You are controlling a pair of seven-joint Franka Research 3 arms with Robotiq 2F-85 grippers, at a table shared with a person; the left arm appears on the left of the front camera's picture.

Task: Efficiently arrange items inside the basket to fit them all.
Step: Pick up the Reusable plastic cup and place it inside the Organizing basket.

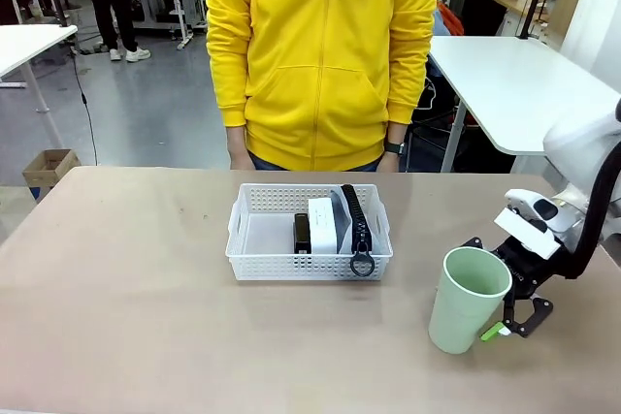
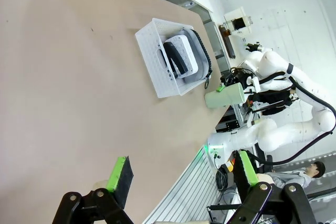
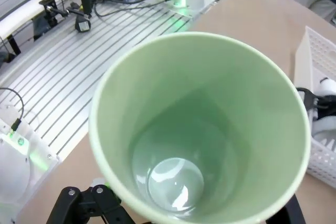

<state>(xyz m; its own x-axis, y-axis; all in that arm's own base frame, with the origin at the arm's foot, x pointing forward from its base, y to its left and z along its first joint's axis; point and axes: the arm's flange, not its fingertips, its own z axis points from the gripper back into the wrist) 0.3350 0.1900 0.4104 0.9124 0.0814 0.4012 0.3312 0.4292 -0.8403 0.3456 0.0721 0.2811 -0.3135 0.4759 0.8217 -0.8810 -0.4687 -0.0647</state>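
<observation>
Beside the basket (image 1: 252, 257), right jaws seemingly straddle the cup (image 1: 468, 300).

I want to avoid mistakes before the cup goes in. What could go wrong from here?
1. The right end effector is open around the green cup; closing off-centre might tip the upright cup.
2. In the basket, the pouch, white box and stapler fill the right part. Only the left part looks free, so the cup may not fit upright.

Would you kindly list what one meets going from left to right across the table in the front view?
White basket → black stapler → small white box → grey pouch → pale green cup → right gripper.
</observation>
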